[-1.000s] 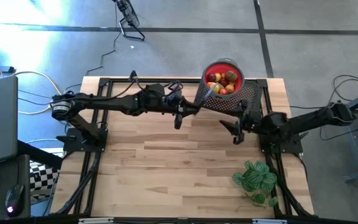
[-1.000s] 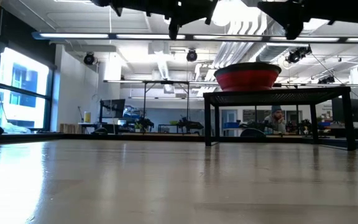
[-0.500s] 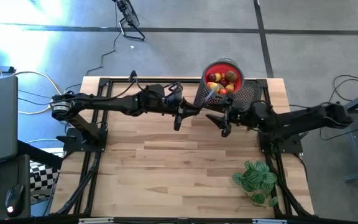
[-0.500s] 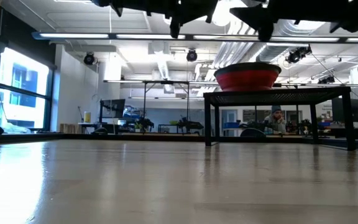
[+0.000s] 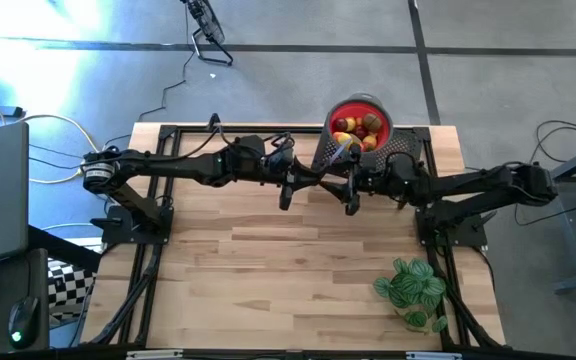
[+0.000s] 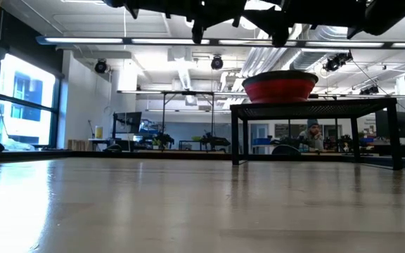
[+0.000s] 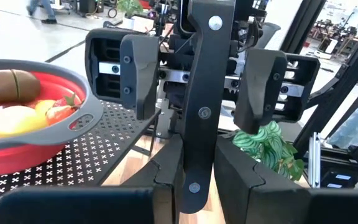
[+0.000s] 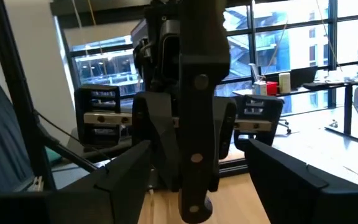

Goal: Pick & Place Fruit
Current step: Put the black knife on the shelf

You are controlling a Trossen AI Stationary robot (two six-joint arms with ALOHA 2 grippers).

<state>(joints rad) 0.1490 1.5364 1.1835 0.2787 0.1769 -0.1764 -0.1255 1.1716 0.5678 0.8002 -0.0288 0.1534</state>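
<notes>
Left gripper: fingers clamped on knife.
Right gripper: fingers apart, flanking the knife.
Fruit: in bowl, beyond both.

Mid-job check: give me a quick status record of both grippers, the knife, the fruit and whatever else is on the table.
left gripper: shut on the knife, above the table's back middle
right gripper: open, facing the left one, fingers either side of the knife handle, not closed on it
fruit: all in the red bowl
red bowl: on the black mesh rack, back right
plant: front right of the table
person: seated in the room behind, far from the table
</notes>
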